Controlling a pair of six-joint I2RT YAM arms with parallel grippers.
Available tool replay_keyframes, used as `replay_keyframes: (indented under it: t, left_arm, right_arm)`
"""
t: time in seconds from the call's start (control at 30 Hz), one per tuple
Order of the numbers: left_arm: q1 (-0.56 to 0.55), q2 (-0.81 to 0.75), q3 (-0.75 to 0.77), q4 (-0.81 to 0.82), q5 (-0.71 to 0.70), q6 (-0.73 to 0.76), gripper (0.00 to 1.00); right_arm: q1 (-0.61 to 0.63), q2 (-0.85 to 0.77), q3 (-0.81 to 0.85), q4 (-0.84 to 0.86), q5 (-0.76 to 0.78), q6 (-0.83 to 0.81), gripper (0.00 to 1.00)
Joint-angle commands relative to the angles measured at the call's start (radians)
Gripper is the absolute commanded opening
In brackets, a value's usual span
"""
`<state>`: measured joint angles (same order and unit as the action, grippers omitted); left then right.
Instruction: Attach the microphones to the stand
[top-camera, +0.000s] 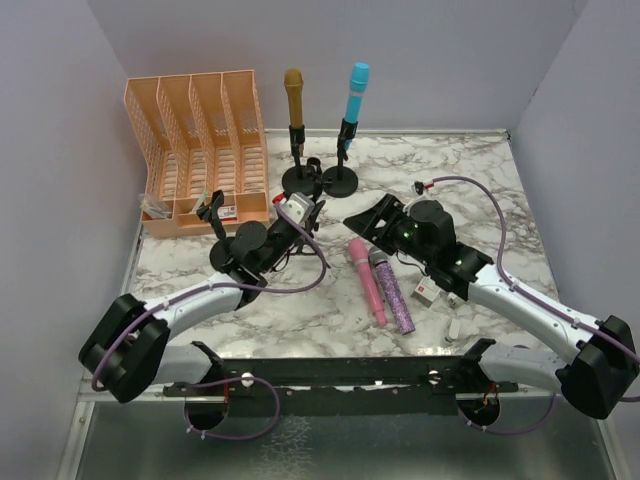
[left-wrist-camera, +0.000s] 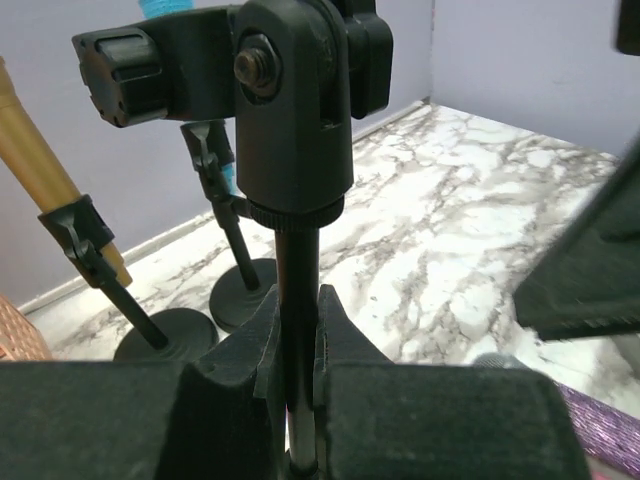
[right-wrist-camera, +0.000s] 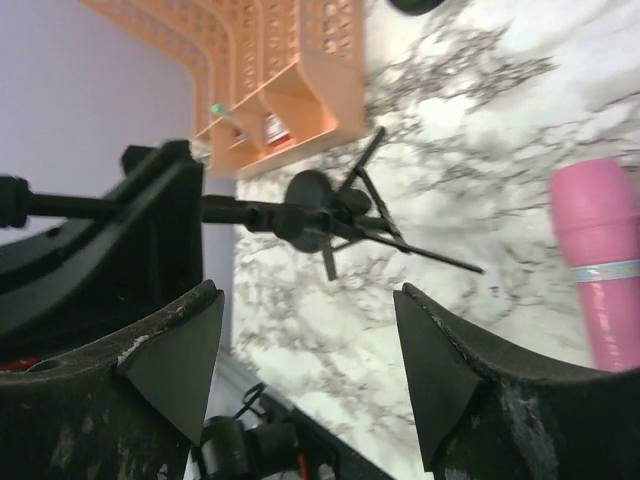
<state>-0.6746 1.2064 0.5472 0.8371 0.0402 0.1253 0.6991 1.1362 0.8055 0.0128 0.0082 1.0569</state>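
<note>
**A:** Start big. There's the table (top-camera: 470, 180), with the organizer (top-camera: 195, 140) at 10 o'clock. What about the grippers?

**B:** The left gripper (left-wrist-camera: 300, 335) is clamped on a stand's (left-wrist-camera: 295, 130) thin rod. Its wrist view shows that plainly, but from above the grip is hidden. The right gripper (right-wrist-camera: 310, 340) is spread wide and holds nothing.

**A:** And the mics?

**B:** The gold mic (top-camera: 294, 95) and blue mic (top-camera: 355, 90) are clipped upright on the back stands (top-camera: 339, 180) at 12 o'clock. The pink mic (top-camera: 366, 280) and purple mic (top-camera: 393, 290) lie side by side mid-table, heads toward 12. The right wrist view catches only the pink one.
</note>
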Motion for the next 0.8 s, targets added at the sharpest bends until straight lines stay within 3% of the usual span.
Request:
replay_keyframes:
  t: [0.0, 0.43, 0.77]
  left_arm:
    - [0.039, 0.114, 0.097, 0.232, -0.021, 0.030, 0.00]
    - [0.207, 0.362, 0.177, 0.532, 0.134, -0.193, 0.00]
    - [0.269, 0.470, 0.211, 0.581, 0.331, -0.271, 0.00]
  right_arm:
    - [-0.005, -0.024, -0.006, -0.142, 0.150, -0.096, 0.73]
    - [-0.007, -0.004, 0.009, -0.186, 0.161, -0.135, 0.73]
    - [-0.007, 0.030, -0.005, -0.205, 0.108, -0.115, 0.72]
